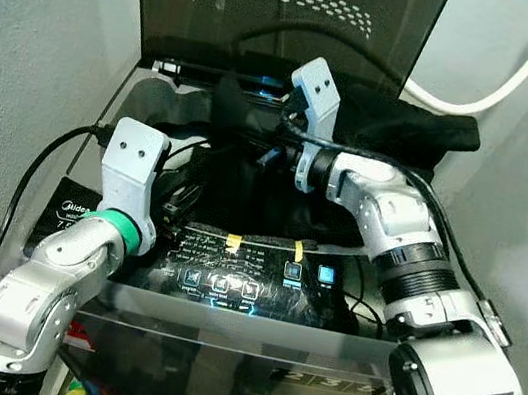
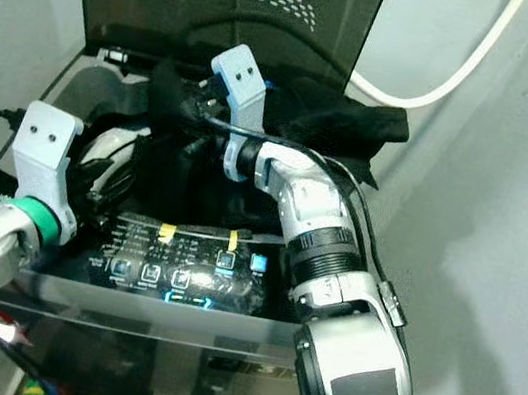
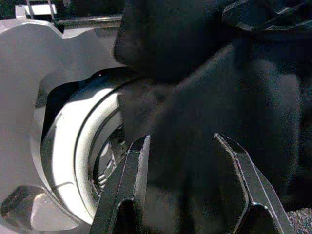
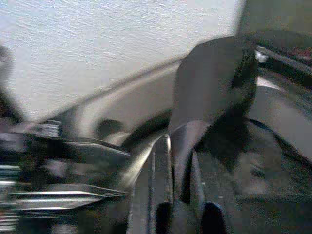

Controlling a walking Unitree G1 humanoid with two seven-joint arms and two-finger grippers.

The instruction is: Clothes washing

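Item: black garment, draped over washer back rim, hanging into drum. My right gripper pinches it; left gripper wide, nearer drum.

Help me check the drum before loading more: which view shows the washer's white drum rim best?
The left wrist view: the white drum rim curves broadly past the open left gripper, beside the black garment. The eye views show a small white sliver behind the left arm. The right wrist view is too blurred to tell.
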